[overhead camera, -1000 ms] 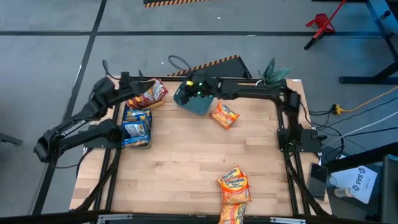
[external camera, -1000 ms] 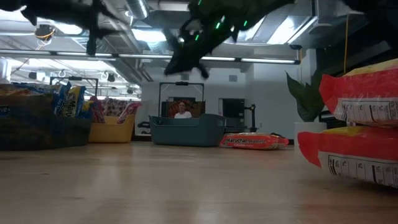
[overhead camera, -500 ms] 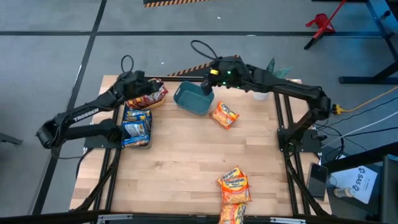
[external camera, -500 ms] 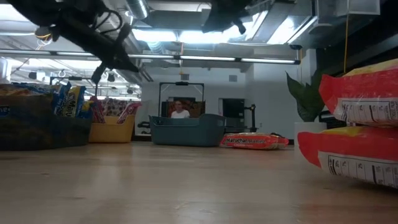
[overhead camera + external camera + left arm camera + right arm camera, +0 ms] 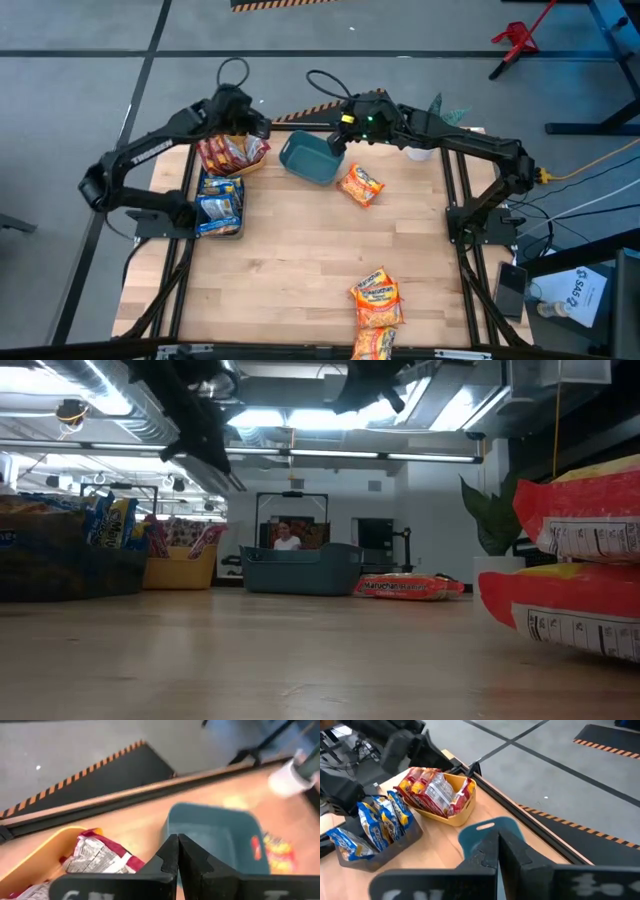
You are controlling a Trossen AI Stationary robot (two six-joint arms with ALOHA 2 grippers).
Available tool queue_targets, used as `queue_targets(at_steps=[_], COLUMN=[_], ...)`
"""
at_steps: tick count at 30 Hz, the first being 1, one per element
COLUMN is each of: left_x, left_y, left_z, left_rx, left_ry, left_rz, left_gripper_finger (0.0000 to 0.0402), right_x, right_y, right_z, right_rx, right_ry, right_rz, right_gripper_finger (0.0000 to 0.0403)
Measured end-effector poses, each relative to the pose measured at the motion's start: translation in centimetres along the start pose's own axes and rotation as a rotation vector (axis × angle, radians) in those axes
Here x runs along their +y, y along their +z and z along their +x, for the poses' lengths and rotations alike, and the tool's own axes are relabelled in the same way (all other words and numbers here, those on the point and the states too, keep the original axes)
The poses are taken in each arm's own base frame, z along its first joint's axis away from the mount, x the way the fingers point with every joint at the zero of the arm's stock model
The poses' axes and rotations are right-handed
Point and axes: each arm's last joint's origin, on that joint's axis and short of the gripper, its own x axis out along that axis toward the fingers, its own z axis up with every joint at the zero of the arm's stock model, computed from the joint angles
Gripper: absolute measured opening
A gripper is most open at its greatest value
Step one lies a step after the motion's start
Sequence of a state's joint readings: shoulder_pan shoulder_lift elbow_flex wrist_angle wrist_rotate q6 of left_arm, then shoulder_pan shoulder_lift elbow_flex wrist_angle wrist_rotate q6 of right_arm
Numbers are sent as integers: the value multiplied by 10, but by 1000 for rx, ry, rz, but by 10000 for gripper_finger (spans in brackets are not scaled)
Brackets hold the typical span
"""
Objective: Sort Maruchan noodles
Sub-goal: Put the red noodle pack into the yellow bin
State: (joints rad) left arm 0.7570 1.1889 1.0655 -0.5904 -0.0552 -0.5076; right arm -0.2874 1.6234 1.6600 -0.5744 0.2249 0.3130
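End effectors, left (image 5: 262, 128) and right (image 5: 335, 143), closed, empty, flanking teal bin (image 5: 308, 160).

A: Any legible markings?

B: One brand name. "Maruchan" in yellow print on the flat orange plastic noodle packet (image 5: 405, 587) lying on the wooden worktop (image 5: 300, 650).

A: The red-and-white packets (image 5: 580, 575) nearby?

B: Printed panels, unreadable.

Teal bin (image 5: 310, 160) beside yellow bin (image 5: 232, 160) — dark bin (image 5: 219, 208) nearby; plant (image 5: 441, 115) at the table's (image 5: 290, 260) far corner.
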Motion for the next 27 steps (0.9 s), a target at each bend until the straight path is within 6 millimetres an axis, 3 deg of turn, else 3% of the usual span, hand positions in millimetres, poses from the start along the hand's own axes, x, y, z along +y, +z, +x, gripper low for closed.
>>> queue_targets(at_steps=[12,27], left_x=[0,10], left_y=[-9,-24], left_z=[51,80], left_rx=[227,367], left_ry=[65,198], left_rz=[123,261], left_gripper_finger=[0,0], right_x=[-3,-3], right_y=[-8,-8], right_z=[0,0], right_rx=[84,82], right_ry=[-27,-26], right_rz=[-20,-23], right_gripper_finger=[0,0])
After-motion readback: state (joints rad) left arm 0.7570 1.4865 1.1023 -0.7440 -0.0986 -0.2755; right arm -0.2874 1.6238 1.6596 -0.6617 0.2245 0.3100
